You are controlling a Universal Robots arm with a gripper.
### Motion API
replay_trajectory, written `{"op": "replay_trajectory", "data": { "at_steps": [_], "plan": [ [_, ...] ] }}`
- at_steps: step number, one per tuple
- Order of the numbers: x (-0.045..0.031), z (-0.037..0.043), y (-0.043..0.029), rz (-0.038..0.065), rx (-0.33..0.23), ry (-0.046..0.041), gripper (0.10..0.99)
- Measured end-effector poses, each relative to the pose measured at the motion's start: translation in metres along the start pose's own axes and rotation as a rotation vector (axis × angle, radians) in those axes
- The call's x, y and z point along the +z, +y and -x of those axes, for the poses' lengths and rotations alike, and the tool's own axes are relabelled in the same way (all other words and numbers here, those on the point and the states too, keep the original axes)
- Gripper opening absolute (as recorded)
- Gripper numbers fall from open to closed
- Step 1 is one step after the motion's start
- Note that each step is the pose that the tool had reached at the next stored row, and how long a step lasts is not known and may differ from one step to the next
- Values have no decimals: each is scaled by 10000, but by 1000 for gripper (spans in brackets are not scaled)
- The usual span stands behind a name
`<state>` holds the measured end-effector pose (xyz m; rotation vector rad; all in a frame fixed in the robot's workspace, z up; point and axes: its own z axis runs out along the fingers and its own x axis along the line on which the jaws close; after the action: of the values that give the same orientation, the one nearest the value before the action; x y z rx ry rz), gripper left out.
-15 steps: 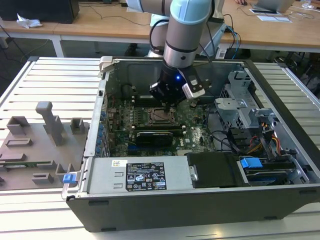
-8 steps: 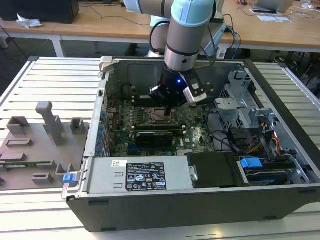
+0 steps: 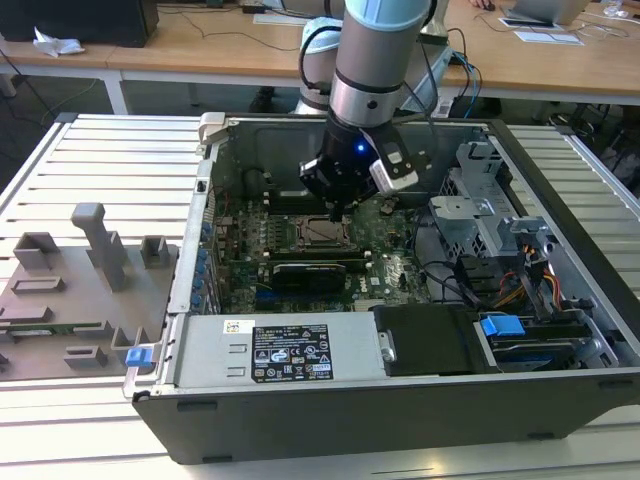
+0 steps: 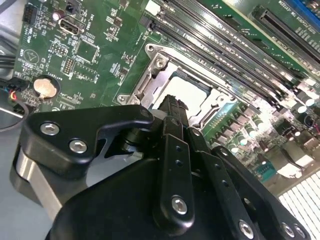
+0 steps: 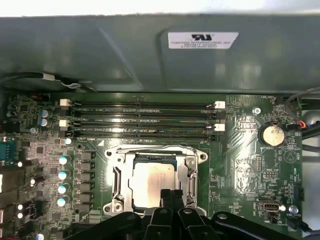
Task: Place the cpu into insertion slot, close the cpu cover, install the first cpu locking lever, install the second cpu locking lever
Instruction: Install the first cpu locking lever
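The cpu (image 5: pixel 152 184) already sits in the insertion slot (image 5: pixel 118 176) w/ the cpu cover (image 5: pixel 190 172) lying flat over it, so steps 1–2 look done. The fingers (image 5: pixel 170 195) are pinched together w/ nothing between them, tips just over the chip. Judged from both wrist views, the locking levers aren't clearly latched; that part seems left.

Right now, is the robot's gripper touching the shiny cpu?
Cannot tell. In the first wrist view the gripper overlaps the cpu, hiding any gap or contact.
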<state>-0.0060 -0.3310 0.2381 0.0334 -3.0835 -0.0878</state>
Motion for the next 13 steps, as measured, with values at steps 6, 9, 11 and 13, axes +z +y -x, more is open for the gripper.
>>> {"op": "replay_trajectory", "data": {
  "at_steps": [6,9,11,13],
  "plan": [
    [-122,-7,7,-2,0,0,106],
    [-163,-9,9,-3,0,0,106],
    [-194,-11,11,-3,0,0,106],
    [-240,-13,14,-3,0,0,106]
  ]
}}
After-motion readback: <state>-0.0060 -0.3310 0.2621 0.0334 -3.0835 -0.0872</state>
